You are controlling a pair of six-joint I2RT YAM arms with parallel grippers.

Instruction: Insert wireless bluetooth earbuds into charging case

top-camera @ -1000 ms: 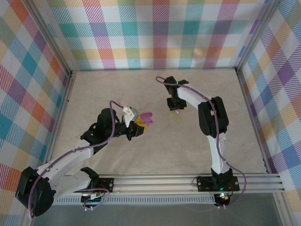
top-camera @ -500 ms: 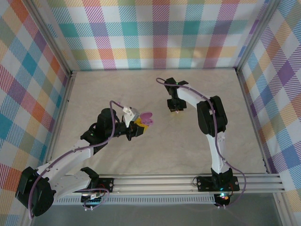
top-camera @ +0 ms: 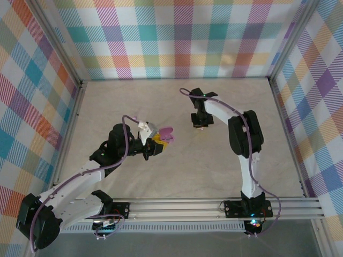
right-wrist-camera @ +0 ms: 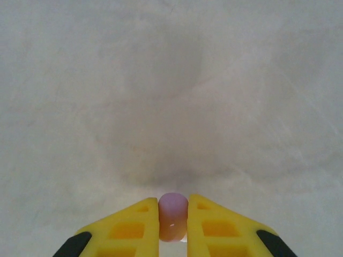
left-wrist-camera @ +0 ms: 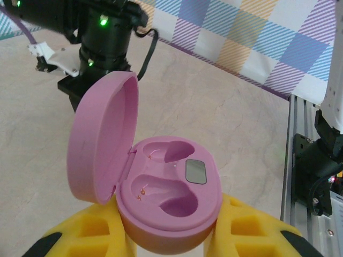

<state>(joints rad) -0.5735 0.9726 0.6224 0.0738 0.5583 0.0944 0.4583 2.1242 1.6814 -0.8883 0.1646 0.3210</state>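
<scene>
Case [left-wrist-camera: 177,187], pink, lid open, clamped in left claw [left-wrist-camera: 170,234]; right claw [right-wrist-camera: 172,227] pinching light purple earbud [right-wrist-camera: 173,211].

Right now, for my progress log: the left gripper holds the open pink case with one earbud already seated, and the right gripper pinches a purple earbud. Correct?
Not quite: no earbud is seated. The left wrist view shows both sockets of the open pink case empty. The left gripper does hold the case, and the right gripper pinches a purple earbud.
</scene>
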